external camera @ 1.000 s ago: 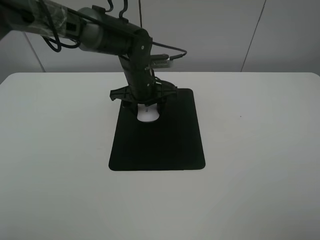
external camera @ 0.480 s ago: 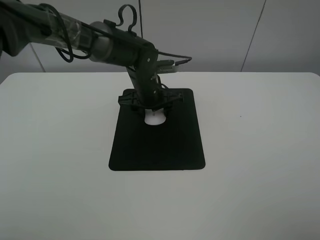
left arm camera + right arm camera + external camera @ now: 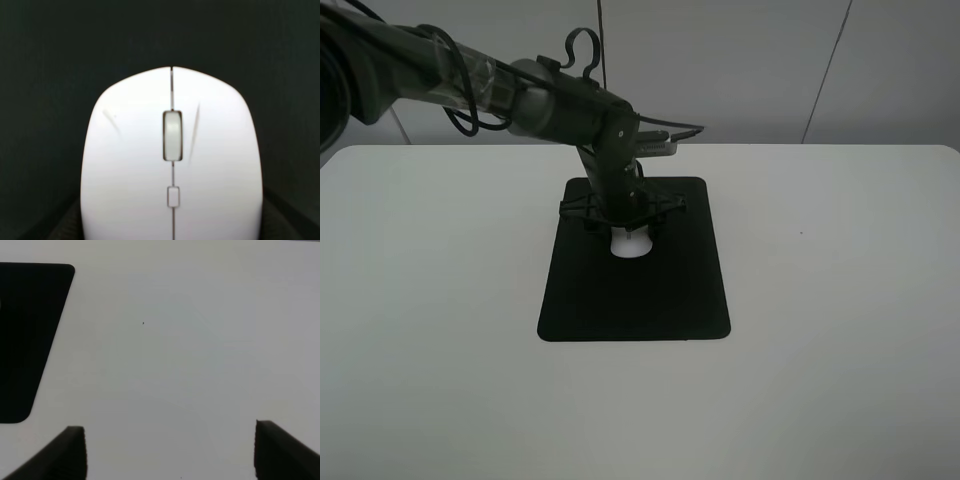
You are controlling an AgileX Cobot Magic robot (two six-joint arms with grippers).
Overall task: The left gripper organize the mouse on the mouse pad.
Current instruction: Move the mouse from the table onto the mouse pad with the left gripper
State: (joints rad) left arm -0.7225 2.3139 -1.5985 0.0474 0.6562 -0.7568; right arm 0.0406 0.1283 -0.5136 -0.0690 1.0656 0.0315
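The white mouse point(image 3: 631, 243) sits on the far half of the black mouse pad point(image 3: 640, 290), near its middle line. My left gripper point(image 3: 626, 218) comes down on it from above, its dark splayed fingers at the mouse's sides, shut on it. The left wrist view is filled by the mouse point(image 3: 172, 160) with its grey scroll wheel, against the pad point(image 3: 50, 50). Above bare table, my right gripper point(image 3: 170, 452) is open, its two fingertips wide apart; it does not show in the exterior high view.
The pad lies on a white table point(image 3: 840, 300) with a pale wall behind. A corner of the pad point(image 3: 25, 330) shows in the right wrist view. The left arm and its cable reach in from the far left.
The left gripper has shifted right and slightly toward the front, and the mouse has moved with it, further onto the pad.
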